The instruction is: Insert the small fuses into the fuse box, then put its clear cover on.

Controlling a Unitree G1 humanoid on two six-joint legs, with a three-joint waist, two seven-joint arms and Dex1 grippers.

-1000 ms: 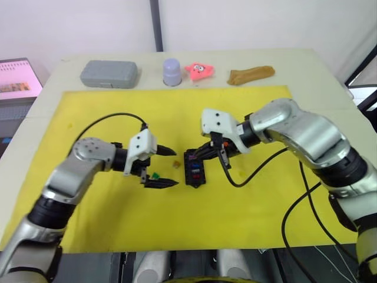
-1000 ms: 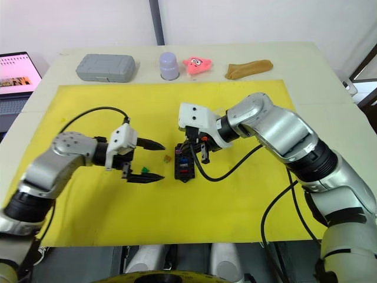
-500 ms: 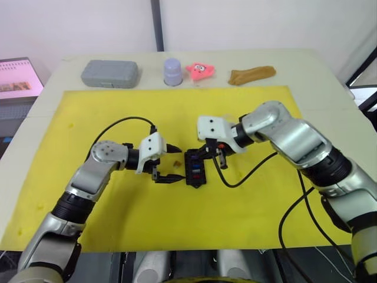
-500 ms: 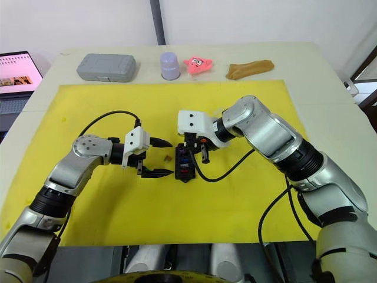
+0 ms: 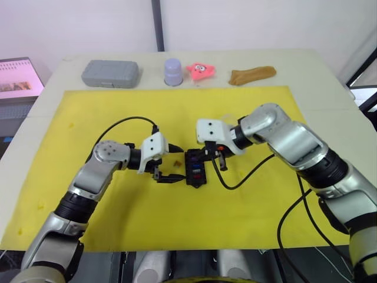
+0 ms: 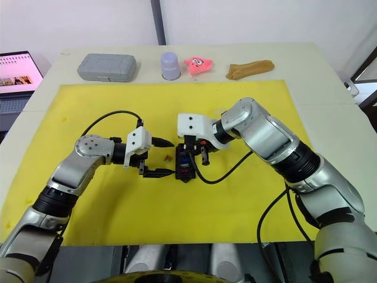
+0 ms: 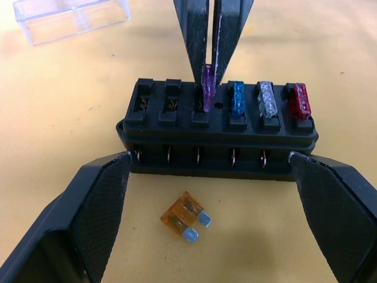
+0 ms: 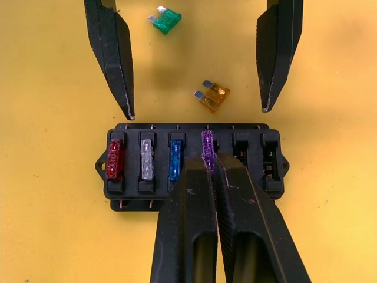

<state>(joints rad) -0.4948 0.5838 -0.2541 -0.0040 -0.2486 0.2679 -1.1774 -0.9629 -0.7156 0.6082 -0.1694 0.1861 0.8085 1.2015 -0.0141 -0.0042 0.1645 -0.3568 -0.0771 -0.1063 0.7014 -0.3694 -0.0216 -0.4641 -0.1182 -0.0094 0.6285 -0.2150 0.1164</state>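
The right gripper (image 8: 209,168) has its two black fingers pressed together on a purple fuse (image 8: 207,149), pinching it upright over the fourth slot of the fuse box (image 8: 191,168), with the fuse's lower end at or in the slot; how deep it sits cannot be told. The fuse box lies flat on the yellow mat (image 5: 247,212) near the middle of the counter (image 5: 318,71), and three slots beside the purple fuse already carry a red fuse (image 8: 115,160), a grey fuse (image 8: 146,160) and a blue fuse (image 8: 175,160); the two slots on the other side are bare. The left gripper (image 5: 169,162) is spread wide, holding nothing, its fingertips just short of the fuse box's long side, facing the right gripper across it. An orange fuse (image 7: 185,217) lies loose on the mat between the left fingers, near the box, and a green fuse (image 8: 165,20) lies a little farther off. The clear cover (image 7: 70,17) rests on the mat beyond the fuse box, apart from it.
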